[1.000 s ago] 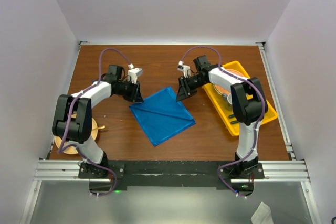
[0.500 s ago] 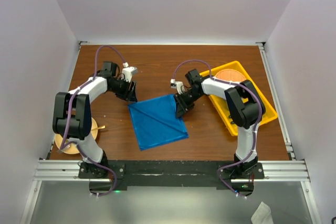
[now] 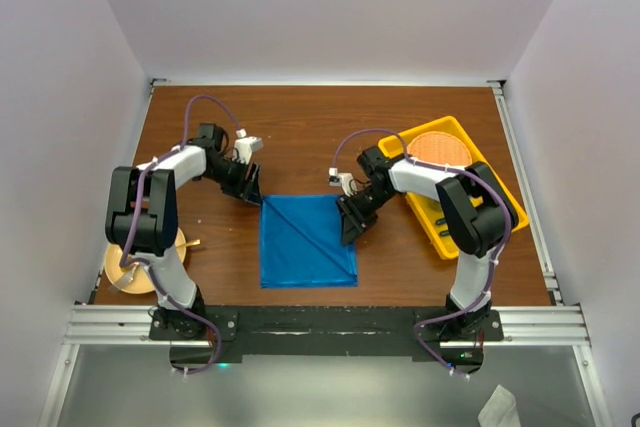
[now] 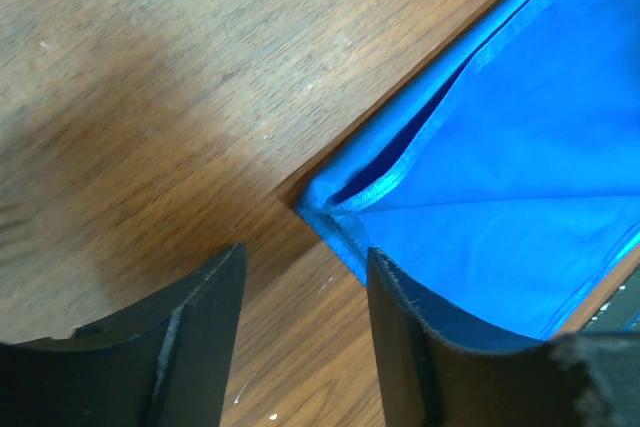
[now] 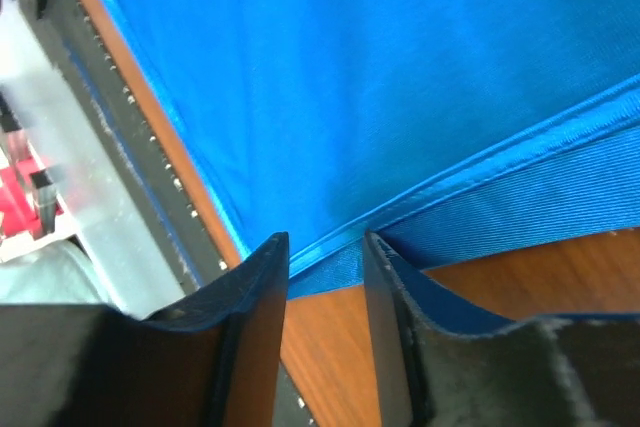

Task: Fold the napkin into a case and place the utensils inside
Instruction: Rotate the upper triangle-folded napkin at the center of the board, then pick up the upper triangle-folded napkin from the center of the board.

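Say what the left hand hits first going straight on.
Probably the napkin: its corner lies just ahead of the open left hand. Depth is unclear; the table might come first.

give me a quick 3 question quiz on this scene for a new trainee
1. True or false: the napkin lies inside the yellow tray.
2. The left gripper is: A open, B shut on the napkin, C out of view.
3. Fill in: the orange plate sits in the ____.
Key: 1 false, it lies flat on the table; 2 A; 3 yellow tray.
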Robot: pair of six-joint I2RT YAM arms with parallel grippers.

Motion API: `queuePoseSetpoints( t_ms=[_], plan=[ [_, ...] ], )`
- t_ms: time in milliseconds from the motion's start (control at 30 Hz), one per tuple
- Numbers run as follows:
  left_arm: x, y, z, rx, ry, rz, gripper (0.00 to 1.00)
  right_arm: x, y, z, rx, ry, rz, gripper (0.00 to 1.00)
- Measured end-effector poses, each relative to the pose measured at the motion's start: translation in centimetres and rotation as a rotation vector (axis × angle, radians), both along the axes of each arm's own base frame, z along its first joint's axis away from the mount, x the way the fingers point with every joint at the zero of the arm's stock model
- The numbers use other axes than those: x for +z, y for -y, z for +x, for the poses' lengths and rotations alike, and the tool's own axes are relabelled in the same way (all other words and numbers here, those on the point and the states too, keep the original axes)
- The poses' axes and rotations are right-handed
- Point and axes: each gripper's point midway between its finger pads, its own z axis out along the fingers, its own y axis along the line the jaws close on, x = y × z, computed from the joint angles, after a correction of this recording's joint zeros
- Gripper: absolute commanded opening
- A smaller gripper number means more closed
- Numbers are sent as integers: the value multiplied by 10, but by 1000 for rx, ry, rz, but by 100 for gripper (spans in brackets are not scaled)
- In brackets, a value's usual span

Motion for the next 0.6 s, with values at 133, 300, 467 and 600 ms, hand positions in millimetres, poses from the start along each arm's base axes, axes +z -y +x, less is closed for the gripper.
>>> queuePoseSetpoints(
  t_ms=[133,300,467,600],
  plan=[
    [2,5,3,-6,0,-35,58,23,-6,16,0,15,38,58],
    [3,12,13,-1,-2,-77,56,65,-3,80,-91,128,114,77],
    [1,15,19,11,-9,-96,51,60,17,128,-206,159,66,90],
    [1,17,22,15,-11,-106,48,31,24,139,-243,121,-14,93]
  ],
)
